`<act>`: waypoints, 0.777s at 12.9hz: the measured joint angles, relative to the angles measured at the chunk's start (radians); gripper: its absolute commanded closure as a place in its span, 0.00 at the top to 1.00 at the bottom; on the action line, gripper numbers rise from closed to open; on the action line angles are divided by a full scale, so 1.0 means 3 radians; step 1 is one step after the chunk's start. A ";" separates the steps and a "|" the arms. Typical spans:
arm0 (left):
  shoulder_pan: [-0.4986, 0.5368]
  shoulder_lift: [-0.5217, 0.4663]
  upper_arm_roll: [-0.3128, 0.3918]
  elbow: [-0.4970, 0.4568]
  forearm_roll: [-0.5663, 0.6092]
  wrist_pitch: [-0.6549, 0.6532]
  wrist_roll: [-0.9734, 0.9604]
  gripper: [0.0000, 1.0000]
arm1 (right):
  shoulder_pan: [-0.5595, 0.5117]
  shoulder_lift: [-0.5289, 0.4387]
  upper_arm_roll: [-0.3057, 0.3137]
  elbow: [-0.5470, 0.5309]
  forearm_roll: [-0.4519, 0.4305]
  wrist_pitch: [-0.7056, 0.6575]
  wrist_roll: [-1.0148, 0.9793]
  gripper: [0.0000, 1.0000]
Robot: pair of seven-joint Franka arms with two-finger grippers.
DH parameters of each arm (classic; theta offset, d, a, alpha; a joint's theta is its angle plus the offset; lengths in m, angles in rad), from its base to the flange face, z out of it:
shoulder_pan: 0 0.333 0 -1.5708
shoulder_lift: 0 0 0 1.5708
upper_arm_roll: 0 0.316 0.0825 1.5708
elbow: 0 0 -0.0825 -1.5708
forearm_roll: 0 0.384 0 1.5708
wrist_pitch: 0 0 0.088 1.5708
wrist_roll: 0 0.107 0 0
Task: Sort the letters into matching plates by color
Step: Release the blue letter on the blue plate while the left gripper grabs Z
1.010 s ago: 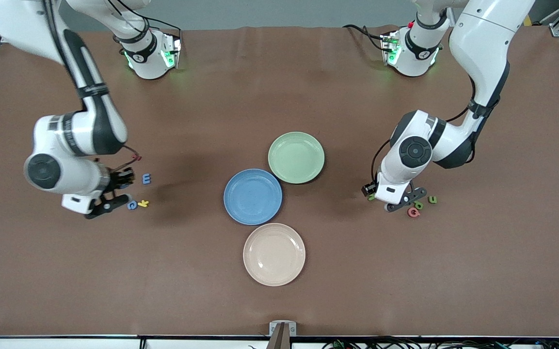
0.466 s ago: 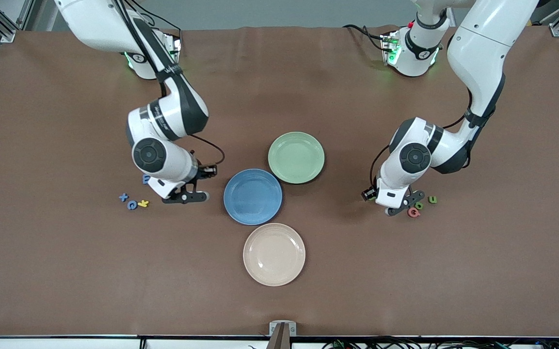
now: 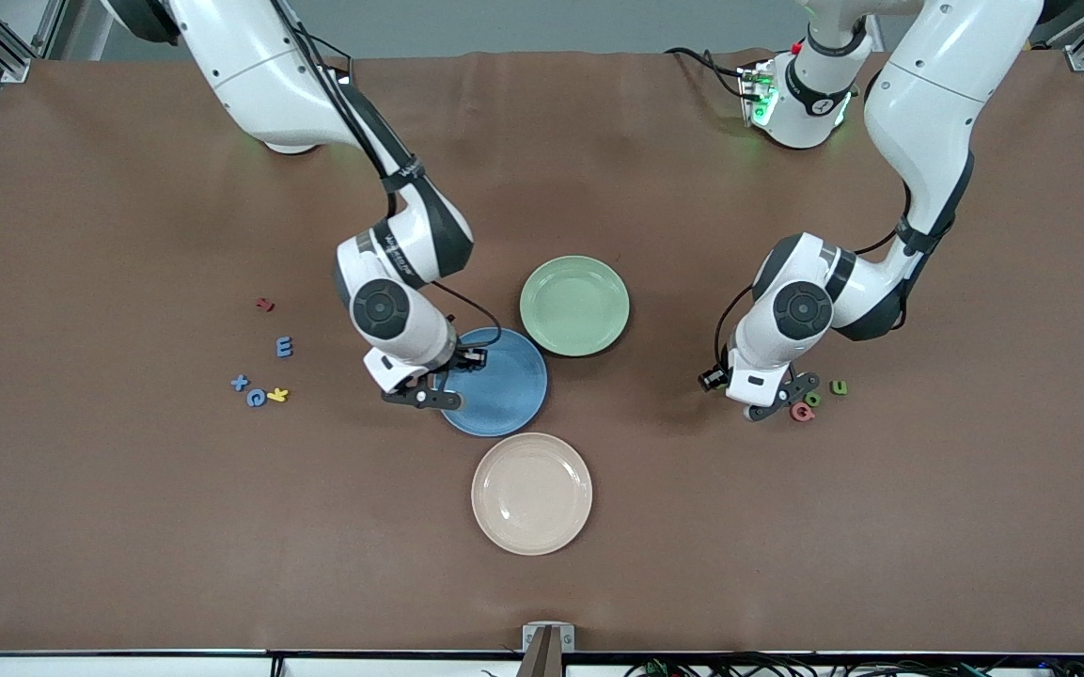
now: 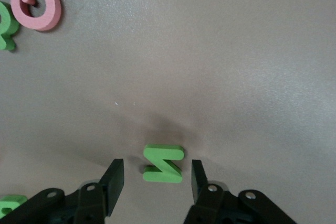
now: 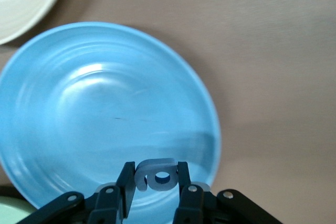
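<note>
Brown worktop (image 3: 128, 527), both arm bases along its edge farthest from the front camera. Three plates clustered mid-worktop: green plate (image 3: 574, 306) farthest from the camera, blue plate (image 3: 504, 390) next and touching it, beige plate (image 3: 531, 493) nearest.

Right hand (image 3: 424, 390) hung over the rim of the blue plate at the side toward the right arm's end. Its fingers were clamped on a blue letter (image 5: 156, 176); the wrist view showed the piece pinched between both pads above the plate.

Left hand (image 3: 772, 400) sat low at the worktop toward the left arm's end. Fingers (image 4: 114, 178) partly spread, straddling a green Z (image 4: 164, 163) lying flat; small gaps on each side, no contact seen. A pink letter (image 3: 801, 411) and two green letters (image 3: 840, 386) lay just beside that hand.

Toward the right arm's end, loose on the worktop: a blue E (image 3: 284, 347), a blue X (image 3: 240, 383), a blue round letter (image 3: 257, 398), a yellow letter (image 3: 277, 395), a red letter (image 3: 265, 305).
</note>
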 measured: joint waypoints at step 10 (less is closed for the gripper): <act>0.0000 0.0105 0.0002 0.0086 0.0000 0.0042 0.0000 0.00 | 0.0012 0.0079 -0.0022 0.0128 0.0001 -0.0120 0.0180 1.00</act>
